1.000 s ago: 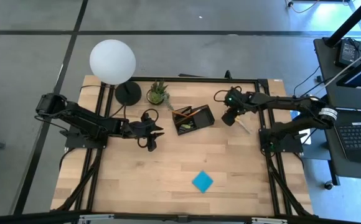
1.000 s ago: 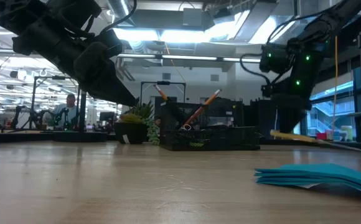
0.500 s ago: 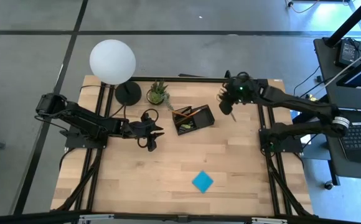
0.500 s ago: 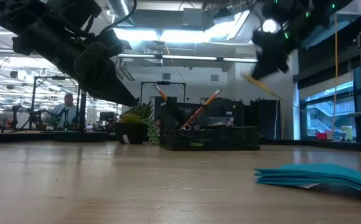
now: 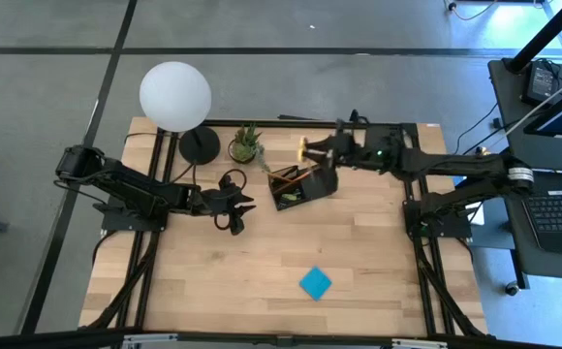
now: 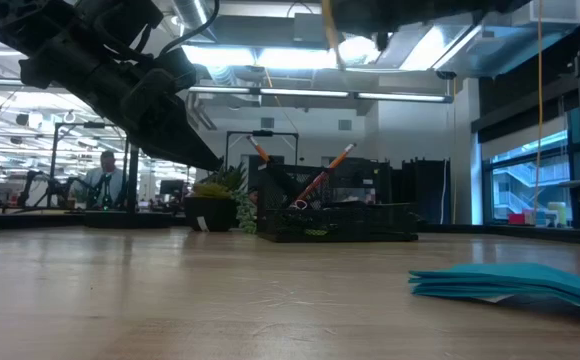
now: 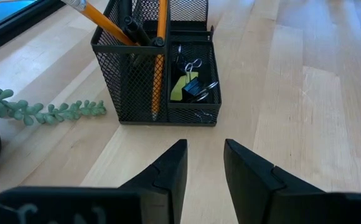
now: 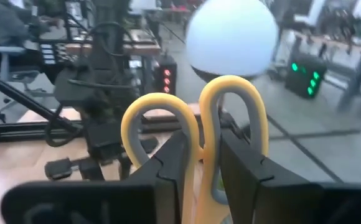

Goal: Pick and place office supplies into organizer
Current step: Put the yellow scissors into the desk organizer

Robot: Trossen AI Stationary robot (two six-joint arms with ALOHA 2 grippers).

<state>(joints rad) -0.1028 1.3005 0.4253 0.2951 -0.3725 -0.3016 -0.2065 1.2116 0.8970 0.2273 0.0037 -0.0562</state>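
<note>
While the left gripper [image 5: 247,206] is waiting low over the table [image 5: 262,281] at about nine o'clock from the organizer [image 5: 302,185], its fingers [image 7: 171,167] are standing a little apart with nothing between them. From the left wrist view, the black mesh organizer [image 7: 162,74] is sitting just ahead of those fingers, holding orange pencils [image 7: 160,37] and black pens [image 7: 134,28] upright in its tall section and small black clips [image 7: 196,87] with a tiny yellow block [image 7: 182,87] in its lower compartment.

The right gripper [image 5: 322,148] is hanging in the air just past the organizer's twelve-to-one o'clock edge, clamped on the yellow-handled scissors [image 5: 307,147]. In the right wrist view the two yellow loops [image 8: 193,134] are sticking out past the closed fingers [image 8: 171,165], with the white globe lamp [image 8: 231,38] in the background.

A blue sticky-note pad [image 5: 315,282] is lying flat on the table at six o'clock from the organizer, well apart from it. A small potted plant [image 5: 245,145] is standing at ten o'clock from the organizer, beside the lamp base [image 5: 200,145].
</note>
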